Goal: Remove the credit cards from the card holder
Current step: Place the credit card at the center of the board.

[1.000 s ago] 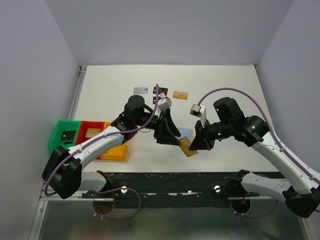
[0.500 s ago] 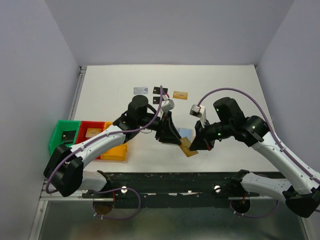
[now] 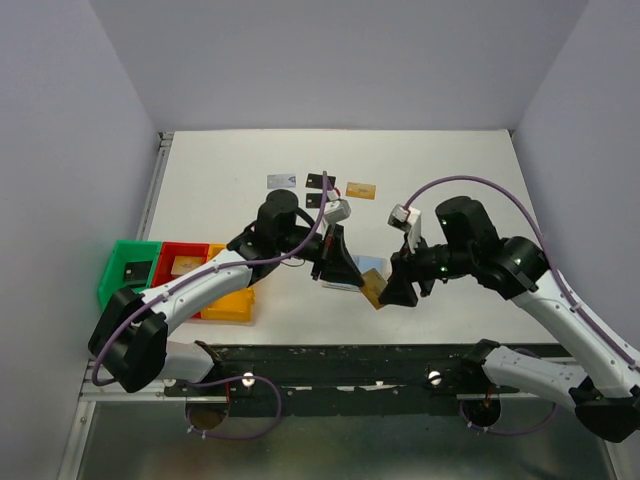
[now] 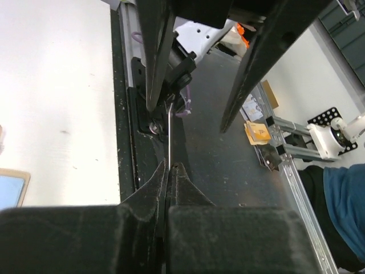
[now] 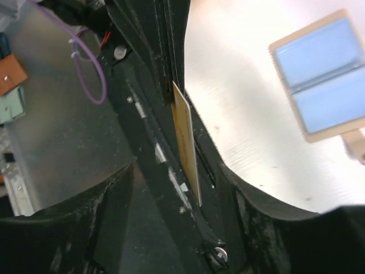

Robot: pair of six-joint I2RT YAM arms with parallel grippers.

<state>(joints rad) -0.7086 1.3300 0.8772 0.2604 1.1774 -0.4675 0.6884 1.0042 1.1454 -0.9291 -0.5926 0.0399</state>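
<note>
An orange-gold credit card hangs in the air over the table, between the two grippers. My left gripper is shut on it; in the left wrist view the card shows edge-on as a thin line sticking out of the closed fingertips. My right gripper is open around the same card, with its jaws apart on either side. The card holder lies open on the table, blue panels up. Further back lie a silvery-white card, two black cards and another orange-gold card.
Green, red and yellow bins stand in a row at the left, near the left arm. The table's black front rail runs along its near edge.
My left gripper moved in and shut on the orange-gold card. My right gripper, which held that card, has opened and shifted slightly right.
</note>
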